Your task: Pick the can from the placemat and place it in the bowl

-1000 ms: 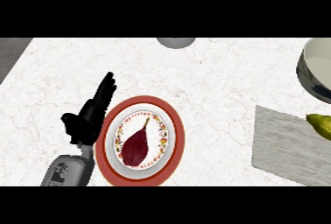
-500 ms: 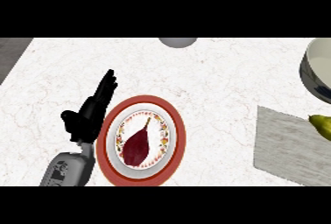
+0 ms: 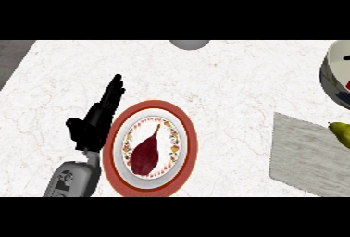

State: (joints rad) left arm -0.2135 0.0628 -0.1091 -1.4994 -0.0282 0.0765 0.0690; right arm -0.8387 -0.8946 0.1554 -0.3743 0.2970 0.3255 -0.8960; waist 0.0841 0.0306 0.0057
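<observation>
A bit of the red can shows in the bowl in the head view. A grey placemat (image 3: 304,157) lies at the right, and a yellow-green fruit (image 3: 340,133) sits on its upper right part, cut off by the view's edge. The bowl (image 3: 331,69) is at the upper right corner, only partly in view. My left hand (image 3: 92,125) rests open at the left, fingers straight and pointing up, close beside a plate and holding nothing. My right hand shows only a black fingertip over the bowl.
A red-rimmed plate (image 3: 188,139) with a dark red pear-shaped piece (image 3: 145,152) on it lies just right of my left hand. A grey round object (image 3: 189,44) sits at the counter's far edge. The counter's left edge (image 3: 14,55) shows at upper left.
</observation>
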